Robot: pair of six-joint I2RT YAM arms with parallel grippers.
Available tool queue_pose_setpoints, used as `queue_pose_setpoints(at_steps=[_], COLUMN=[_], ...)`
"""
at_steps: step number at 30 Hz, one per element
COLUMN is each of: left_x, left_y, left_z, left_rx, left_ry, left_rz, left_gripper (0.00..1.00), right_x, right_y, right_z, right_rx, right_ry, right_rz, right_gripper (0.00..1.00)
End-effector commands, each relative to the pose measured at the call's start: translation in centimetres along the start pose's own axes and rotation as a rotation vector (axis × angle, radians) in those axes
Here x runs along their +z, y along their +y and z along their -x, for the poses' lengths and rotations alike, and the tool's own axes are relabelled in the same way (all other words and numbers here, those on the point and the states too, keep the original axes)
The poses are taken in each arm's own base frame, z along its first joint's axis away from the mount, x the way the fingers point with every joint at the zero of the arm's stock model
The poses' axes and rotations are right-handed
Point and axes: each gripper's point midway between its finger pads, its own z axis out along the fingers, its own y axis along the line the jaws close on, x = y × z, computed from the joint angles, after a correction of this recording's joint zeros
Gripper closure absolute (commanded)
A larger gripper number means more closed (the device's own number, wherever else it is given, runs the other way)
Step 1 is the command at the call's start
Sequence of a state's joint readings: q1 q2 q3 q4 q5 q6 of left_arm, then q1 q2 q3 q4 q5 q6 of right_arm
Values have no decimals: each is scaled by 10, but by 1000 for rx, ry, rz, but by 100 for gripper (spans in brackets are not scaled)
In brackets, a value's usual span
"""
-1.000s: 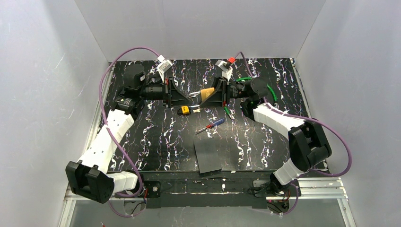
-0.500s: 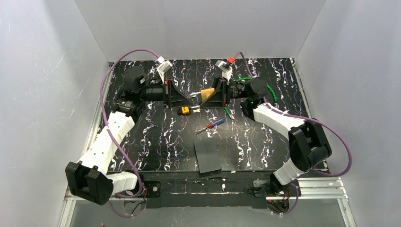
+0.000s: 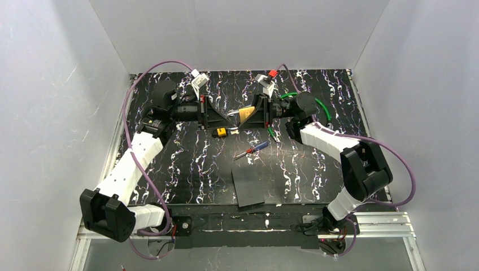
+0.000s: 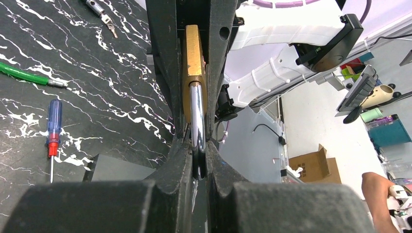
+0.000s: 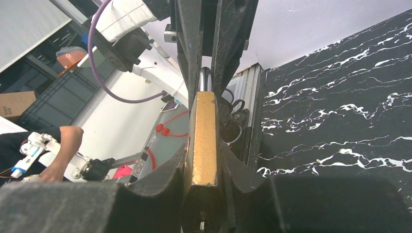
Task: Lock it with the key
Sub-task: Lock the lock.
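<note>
The brass padlock (image 3: 246,112) hangs in the air between both grippers at the back middle of the table. My right gripper (image 3: 252,116) is shut on its brass body (image 5: 204,141). My left gripper (image 3: 227,116) is shut on its silvery shackle (image 4: 196,116), with the brass body (image 4: 193,53) beyond. A yellow-and-black tape measure lies on the table just below the padlock, apart from both grippers.
A red-and-blue-handled screwdriver (image 3: 252,149) lies in front of the tape measure and shows in the left wrist view (image 4: 52,131). A dark grey sheet (image 3: 247,185) lies near the front edge. A green cable (image 3: 322,107) runs by the right arm.
Both grippers, holding the padlock between them, have barely moved. The tape measure and screwdriver have not moved.
</note>
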State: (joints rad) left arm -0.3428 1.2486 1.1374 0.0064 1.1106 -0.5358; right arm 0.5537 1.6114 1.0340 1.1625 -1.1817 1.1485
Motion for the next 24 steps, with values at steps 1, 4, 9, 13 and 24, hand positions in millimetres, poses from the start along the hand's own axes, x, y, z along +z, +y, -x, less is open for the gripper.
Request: queue_pose_setpoints(at_steps=[1, 4, 9, 13, 24], left_x=[36, 39, 42, 43, 47], left_y=[7, 9, 13, 12, 11], left_z=[-15, -17, -22, -20, -15], left_rx=[-9, -15, -29, -36, -47], left_ry=[41, 45, 51, 44, 29], left_rz=[-1, 1, 3, -10, -33], left_gripper=[100, 100, 100, 100, 100], right_x=[52, 56, 60, 66, 74], right_y=[40, 40, 44, 45, 49], right_z=[6, 4, 4, 0, -4], right_rx=[-126, -122, -127, -122, -109], right_ry=[-20, -15, -10, 1, -1], right_rz=[137, 143, 159, 173, 199], right_gripper=[99, 99, 99, 99, 99])
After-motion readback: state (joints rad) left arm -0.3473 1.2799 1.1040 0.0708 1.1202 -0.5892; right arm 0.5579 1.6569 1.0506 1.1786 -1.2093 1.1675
